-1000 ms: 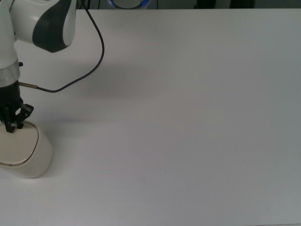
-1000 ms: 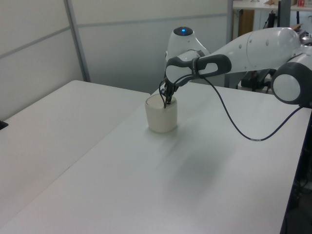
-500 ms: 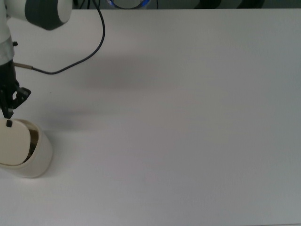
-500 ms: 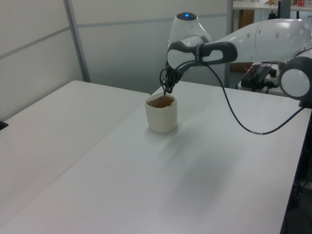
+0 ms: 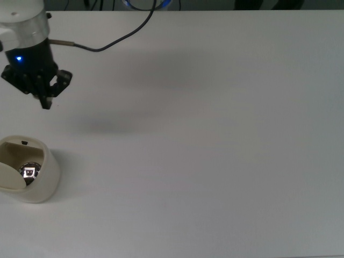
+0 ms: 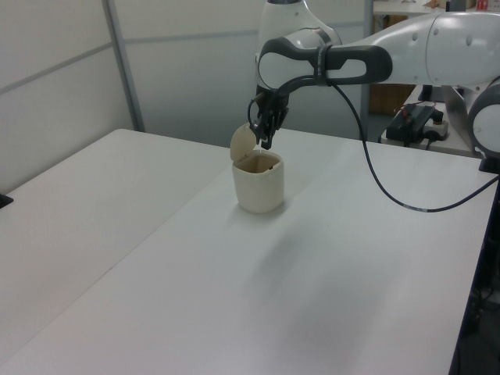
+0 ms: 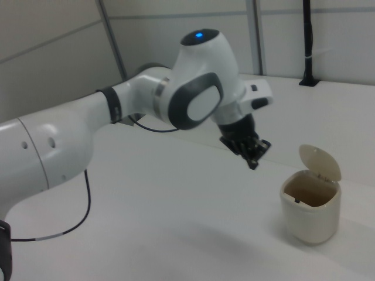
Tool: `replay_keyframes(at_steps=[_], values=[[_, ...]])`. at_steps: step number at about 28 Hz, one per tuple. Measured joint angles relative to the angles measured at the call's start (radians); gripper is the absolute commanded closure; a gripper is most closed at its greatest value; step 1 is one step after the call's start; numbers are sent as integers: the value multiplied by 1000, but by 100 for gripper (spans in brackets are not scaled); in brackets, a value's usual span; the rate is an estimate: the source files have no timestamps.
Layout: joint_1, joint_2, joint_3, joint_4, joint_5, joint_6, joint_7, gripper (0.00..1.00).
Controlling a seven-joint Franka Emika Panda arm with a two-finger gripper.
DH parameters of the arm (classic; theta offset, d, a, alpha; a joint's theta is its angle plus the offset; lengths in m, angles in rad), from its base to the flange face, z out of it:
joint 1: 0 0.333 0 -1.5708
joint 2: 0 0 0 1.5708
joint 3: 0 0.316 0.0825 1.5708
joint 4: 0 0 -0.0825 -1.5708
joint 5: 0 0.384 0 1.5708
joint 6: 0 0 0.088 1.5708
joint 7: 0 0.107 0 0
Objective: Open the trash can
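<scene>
Right view: trash can (image 7: 310, 218) lid up; hand (image 7: 253, 161) (fingers pressed together, empty) above it.

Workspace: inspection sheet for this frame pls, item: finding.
Surface: white table, bare apart from the bin.
Job's things: trash can upright, lid flipped up, interior visible.
Clutter: nothing seen.
Tool: tool raised clear of the trash can, holding nothing; fingers shut.
Cables: black cable hangs from the arm, off the bin.
Surroundings: grey wall panels; second white table at the left view's left.
</scene>
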Motion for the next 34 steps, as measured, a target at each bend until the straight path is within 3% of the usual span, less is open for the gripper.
replay_keyframes(at_steps=[14,16,17,18,19,20,34], values=[[82,-39,1,0,-17,-182,0,96],[87,-39,1,-1,-23,-184,0,92],[88,-39,1,-2,-25,-185,0,74],[89,-39,1,-2,-27,-188,0,49],[90,-39,1,-2,-27,-192,0,9],[90,-39,1,-2,-27,-199,0,0],[118,-39,1,-2,-27,-285,-1,0]])
